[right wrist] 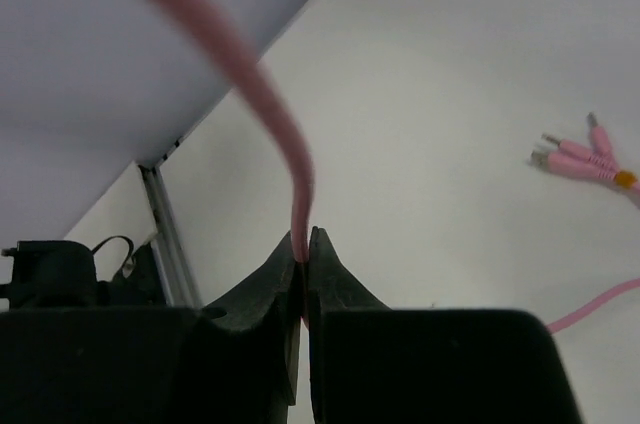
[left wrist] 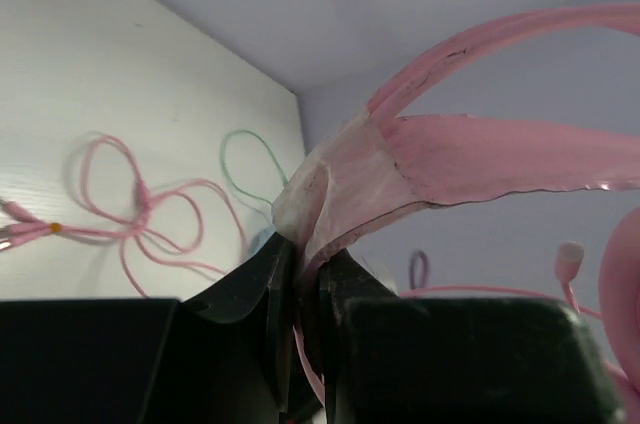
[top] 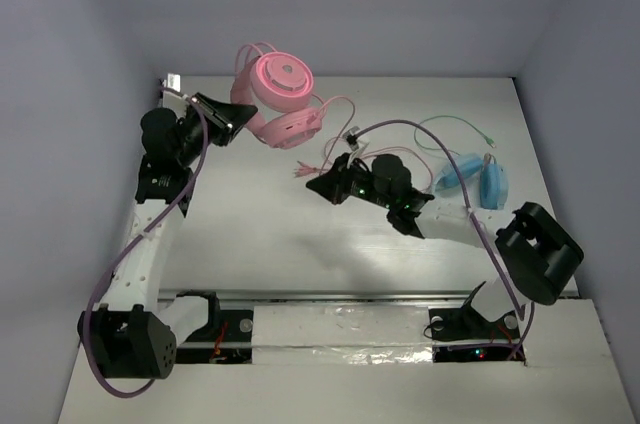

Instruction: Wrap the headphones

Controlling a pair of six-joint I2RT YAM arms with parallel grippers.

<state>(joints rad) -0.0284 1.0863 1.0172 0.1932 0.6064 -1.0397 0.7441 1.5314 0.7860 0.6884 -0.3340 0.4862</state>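
Observation:
The pink headphones (top: 282,84) hang raised at the back left, ear cups stacked, headband toward my left gripper (top: 245,112). In the left wrist view that gripper (left wrist: 305,254) is shut on the pink headband (left wrist: 480,159). The thin pink cable (top: 338,109) loops from the cups across the table to my right gripper (top: 322,184). In the right wrist view that gripper (right wrist: 305,236) is shut on the pink cable (right wrist: 270,94), held above the table. The cable's pink plugs (right wrist: 585,159) lie on the table beyond; they also show in the top view (top: 303,170).
Light blue headphones (top: 478,180) with a green cable (top: 452,129) lie at the right of the table, close behind the right arm. Grey walls close in the back and both sides. A metal rail (right wrist: 165,234) runs along the table's near edge.

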